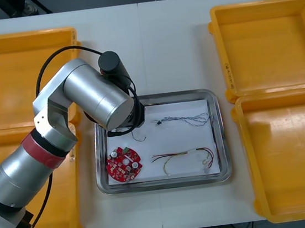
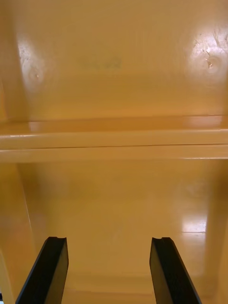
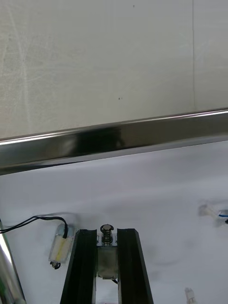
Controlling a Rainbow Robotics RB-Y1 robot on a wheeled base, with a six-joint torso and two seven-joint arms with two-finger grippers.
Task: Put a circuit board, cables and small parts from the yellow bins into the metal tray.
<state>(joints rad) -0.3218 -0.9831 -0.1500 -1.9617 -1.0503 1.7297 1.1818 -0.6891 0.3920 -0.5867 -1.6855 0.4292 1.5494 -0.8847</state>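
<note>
While the left arm (image 1: 79, 106) leans over the far left corner of the metal tray (image 1: 221, 139), the left gripper (image 3: 107, 233) hangs just above the white inside of the tray, close to its shiny rim. Its two black fingers are pinched on a small metal part (image 3: 107, 260). The part sits tight between them, and a little round knob pokes out at the tips. Just beside one finger lies a black cable (image 3: 33, 221) with a pale plug (image 3: 61, 244) on its end, flat on the white floor of the tray.

More things lie in the tray. A round red circuit board (image 1: 124, 163) is in the near left corner. A twisted blue and white cable (image 1: 185, 120) lies along the far side. A red and yellow cable (image 1: 184, 157) lies along the near side, to the right of the board. These three do not touch each other.

The right gripper (image 2: 107, 243) hangs far off at the right edge of the table (image 1: 178, 49), above the spot where the two right yellow bins (image 1: 269, 44) meet. Its fingers stand wide apart and hold nothing. The two left yellow bins (image 1: 19, 74) sit on the other side of the tray, and the left arm crosses over them.
</note>
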